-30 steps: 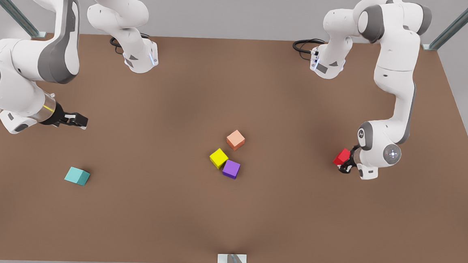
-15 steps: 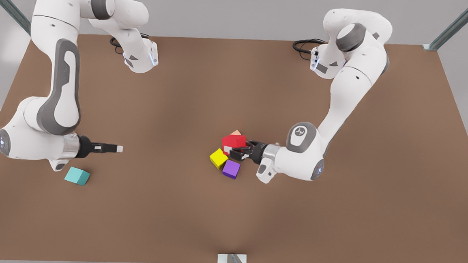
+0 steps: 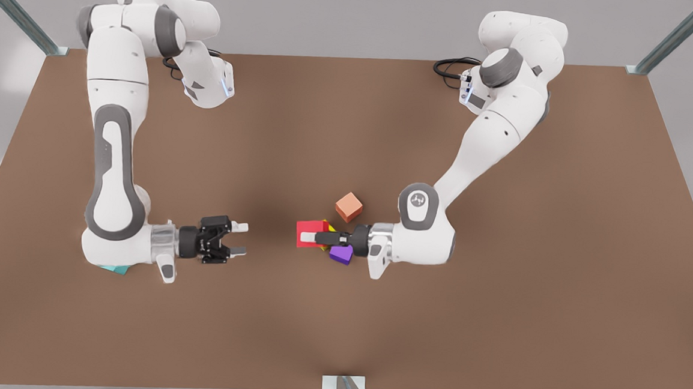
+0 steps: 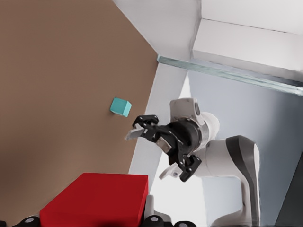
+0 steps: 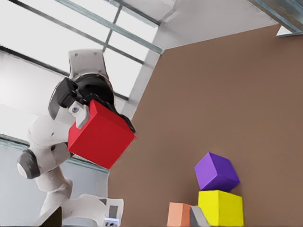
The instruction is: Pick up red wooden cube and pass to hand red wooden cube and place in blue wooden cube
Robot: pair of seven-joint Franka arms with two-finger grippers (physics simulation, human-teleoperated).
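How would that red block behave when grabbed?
Probably stiff: the red wooden cube shows no dent where the left claw clamps it. Its flat faces likely resist rolling and suit the open right claw opposite. It seems light, held clear of the table.

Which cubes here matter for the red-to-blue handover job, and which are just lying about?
In the job: red wooden cube, gripped in the left hand; blue wooden cube, lying untouched; right hand, open, facing the red cube.
Lying about: salmon-orange cube, yellow cube, purple cube.

the left gripper [image 5: 94, 120] clamps red wooden cube [image 5: 101, 135]
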